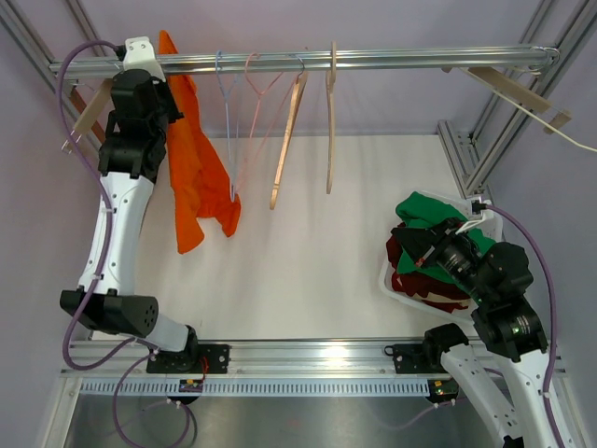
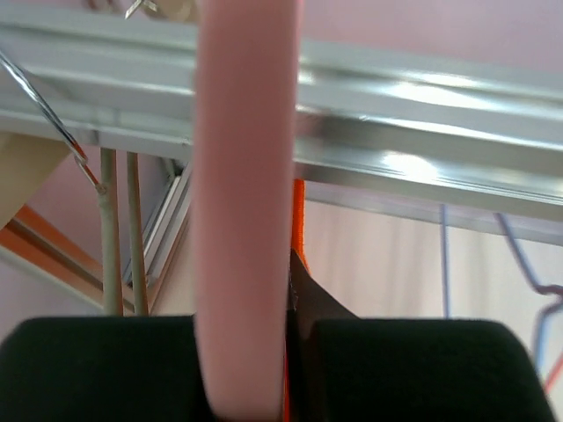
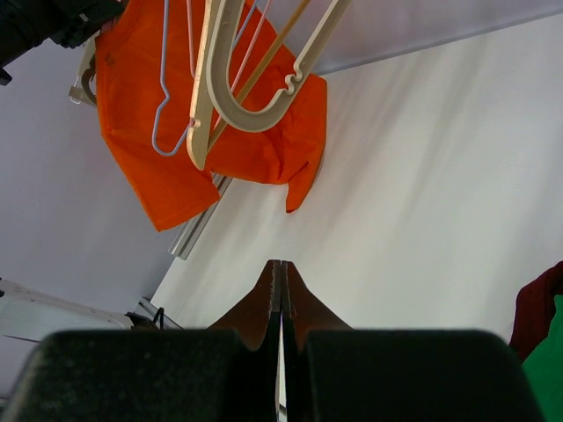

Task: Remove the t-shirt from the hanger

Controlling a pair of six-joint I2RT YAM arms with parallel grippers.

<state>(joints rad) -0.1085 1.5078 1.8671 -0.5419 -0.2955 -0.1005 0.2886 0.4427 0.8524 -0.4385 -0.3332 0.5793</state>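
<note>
Left arm was raised to the rail (image 1: 392,59) at the far left corner. Left gripper (image 2: 246,286) was pinching a pink hanger (image 2: 242,176); in the left wrist view the strip ran straight up between the fingers, with the brown pad (image 2: 308,303) against its right side.

The orange t-shirt (image 1: 191,177) hung from the rail just beside that gripper, draped down over the table (image 1: 308,252). I saw only a thin orange sliver of it behind the hanger in the wrist view.

Wire hangers (image 1: 233,121) and wooden hangers (image 1: 289,131) hung bare further right along the rail.

Right gripper (image 3: 281,265) was pressed together on nothing, high over the basket (image 1: 387,275) of green and maroon clothes (image 1: 429,210).
</note>
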